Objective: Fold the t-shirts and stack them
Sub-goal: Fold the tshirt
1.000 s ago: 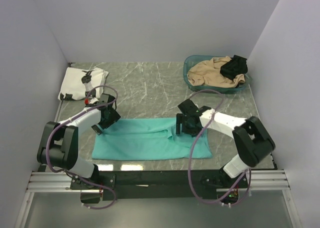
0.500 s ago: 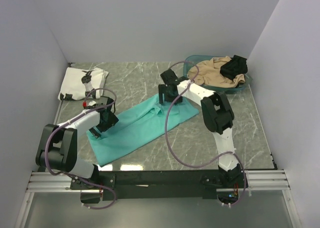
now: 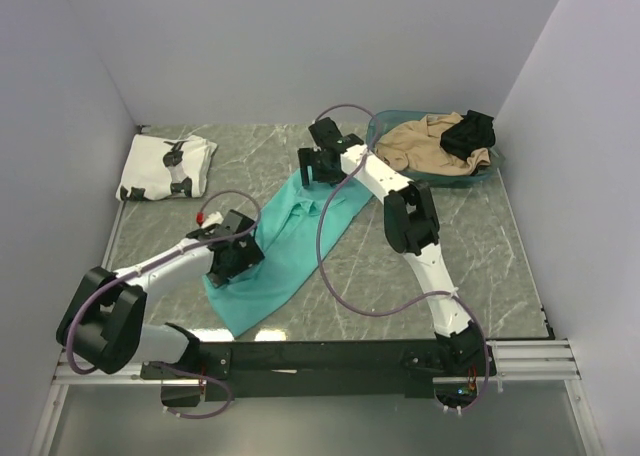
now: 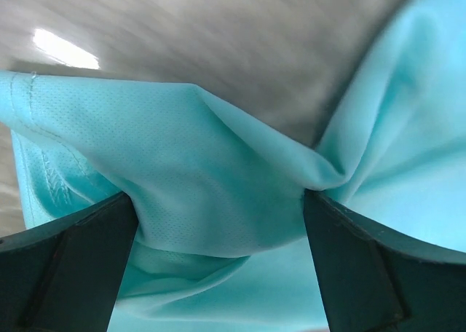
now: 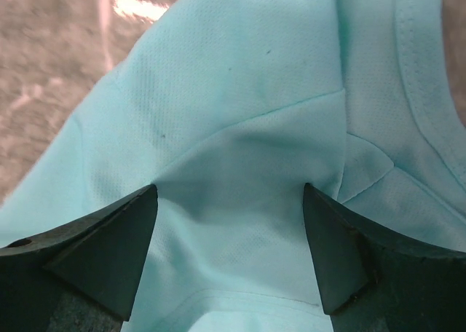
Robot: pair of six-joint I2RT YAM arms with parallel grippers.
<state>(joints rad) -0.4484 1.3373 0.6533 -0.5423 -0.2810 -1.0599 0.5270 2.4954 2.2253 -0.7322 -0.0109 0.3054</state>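
The teal t-shirt [image 3: 285, 241] lies as a long diagonal strip from the near left of the table to the far middle. My left gripper [image 3: 232, 261] is open at its near end. In the left wrist view the cloth [image 4: 218, 150] lies in loose folds between the open fingers [image 4: 65, 259]. My right gripper [image 3: 312, 166] is open at the far end. In the right wrist view, cloth [image 5: 240, 128] with a seam fills the space between its fingers [image 5: 364, 259]. The white t-shirt with black figures [image 3: 165, 166] lies folded at the far left corner.
A teal basket [image 3: 385, 136] at the far right holds the tan garment [image 3: 425, 146] and the small black garment [image 3: 468, 133]. Grey walls close in the marble table [image 3: 480, 246] on three sides. The right arm stretches far across the middle.
The teal shirt has swung from lying flat across the front to a diagonal. My right gripper slid its end far and left; my left gripper moved right and nearer with the other end.
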